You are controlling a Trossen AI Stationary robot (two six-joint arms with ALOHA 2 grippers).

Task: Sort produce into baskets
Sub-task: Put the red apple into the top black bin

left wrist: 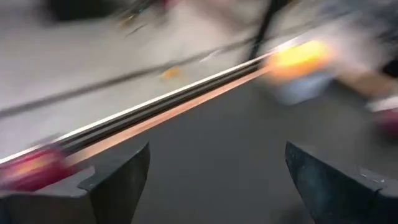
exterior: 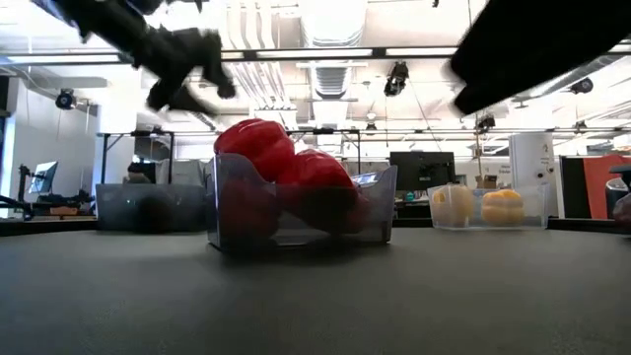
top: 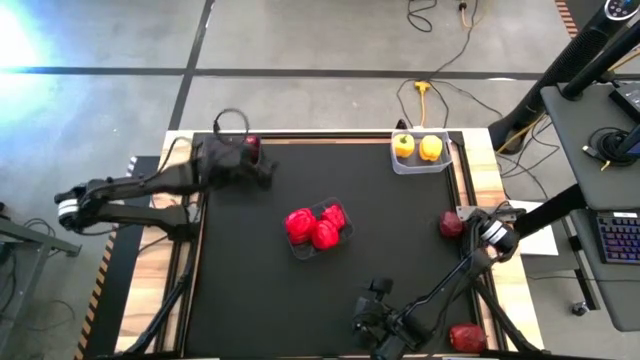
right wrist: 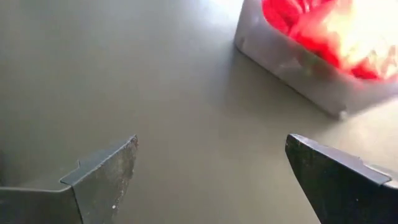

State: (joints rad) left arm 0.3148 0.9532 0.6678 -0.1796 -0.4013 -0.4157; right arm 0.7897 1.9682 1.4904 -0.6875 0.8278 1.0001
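The table [top: 250, 300] is the biggest thing here, a black mat framed in pale wood, with both dark arms reaching over it. The left arm stretches across the far left corner, its left claw [top: 262, 172] hanging above the mat just beside the dark smoky basket [top: 232, 152], fingers spread apart and empty. A maroon fruit [top: 252, 143] shows at that basket's edge, so my guess is this tub is meant for the dark round ones. The right arm bends along the near edge, its right claw [top: 368, 322] low over bare mat, fingers wide apart with nothing between them.

In the middle sits the clear basket [exterior: 301, 212] heaped with red peppers [top: 315, 228], three as far as I can count, piled above the rim. It lies slantwise to the table edges, its long axis running from near left to far right. At the far right corner the whitish-rimmed basket [top: 422, 160] sits square to the edge, long axis along the far side, holding the two yellow peppers [top: 417, 147] side by side.

Two dark red pieces are unsorted: one [top: 451, 224] by the right edge, near the right arm's elbow, another [top: 467, 337] at the near right corner. Which way they point I cannot tell. The right claw seems best placed for them.
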